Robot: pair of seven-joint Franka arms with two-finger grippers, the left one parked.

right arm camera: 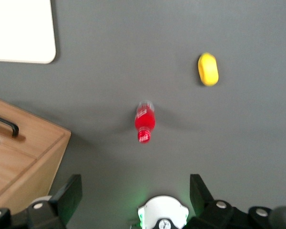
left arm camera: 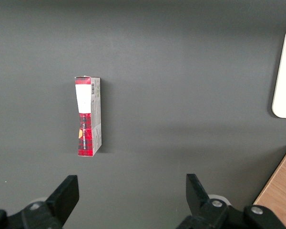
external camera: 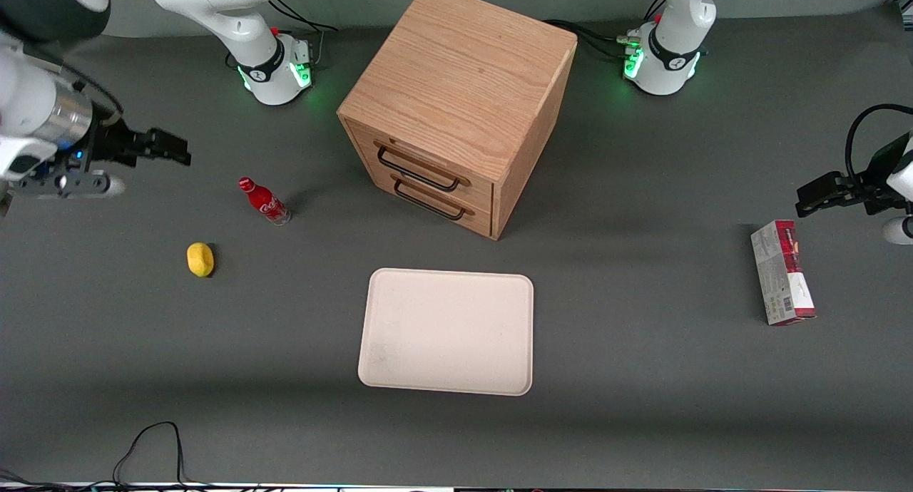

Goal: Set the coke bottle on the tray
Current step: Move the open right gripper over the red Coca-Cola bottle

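Meanwhile, claw (right arm camera: 136, 193) wide apart, empty, well above upright coke bottle (right arm camera: 145, 122).

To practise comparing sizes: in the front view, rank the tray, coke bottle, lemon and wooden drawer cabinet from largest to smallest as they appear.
1. Wooden drawer cabinet
2. Tray
3. Coke bottle
4. Lemon

The open end effector hangs above the table, clear of all four.
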